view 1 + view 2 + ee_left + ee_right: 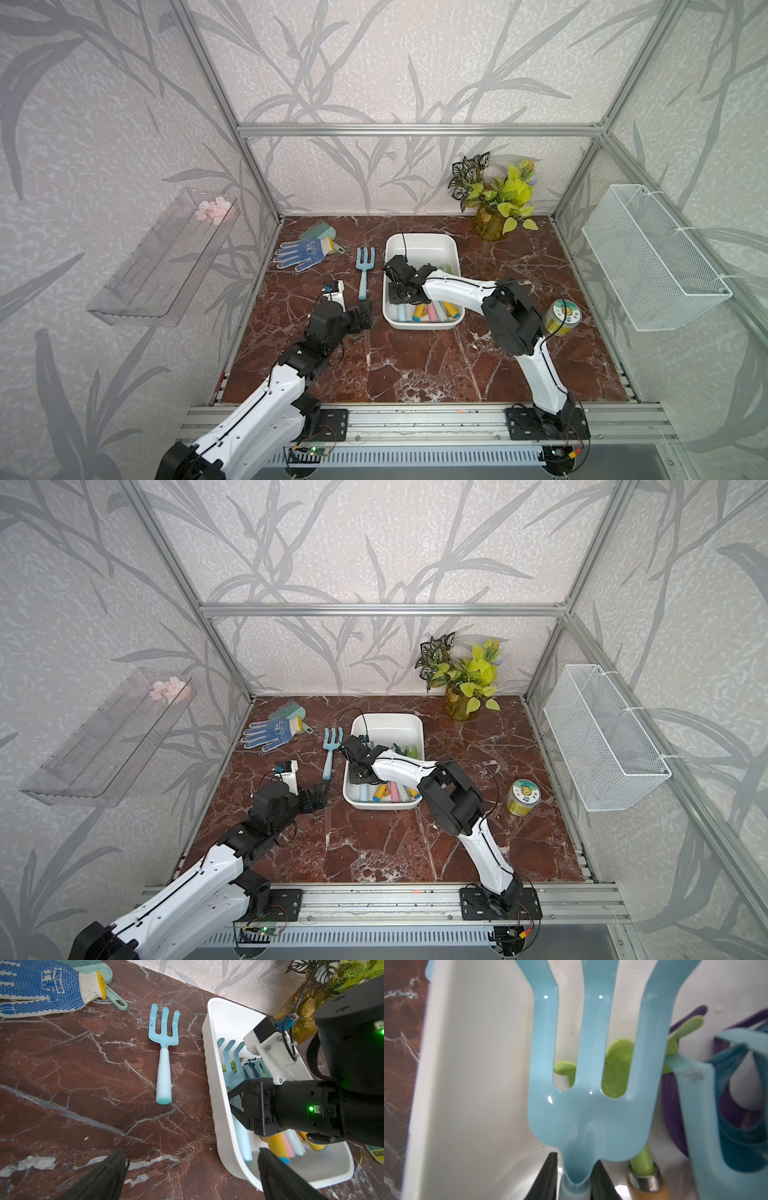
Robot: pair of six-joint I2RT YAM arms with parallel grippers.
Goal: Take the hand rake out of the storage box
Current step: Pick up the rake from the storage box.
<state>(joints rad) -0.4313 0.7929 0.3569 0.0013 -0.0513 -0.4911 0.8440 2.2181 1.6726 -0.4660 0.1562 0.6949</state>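
A blue-dotted work glove [300, 254] lies over a teal comb [318, 231] on the marble bench [415, 365]. A potted plant [496, 195] stands at the back, a labelled jar [562, 318] near the wire-mesh basket [652, 257]. Pink blossoms [214, 209] rest on a clear shelf [162, 266].

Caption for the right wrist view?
Right gripper shut on a light-blue three-pronged hand rake inside the glossy white storage box.

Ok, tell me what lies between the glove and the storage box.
A light-blue three-tined rake, flat on the marble, touching neither the glove nor the storage box; both top views show it.
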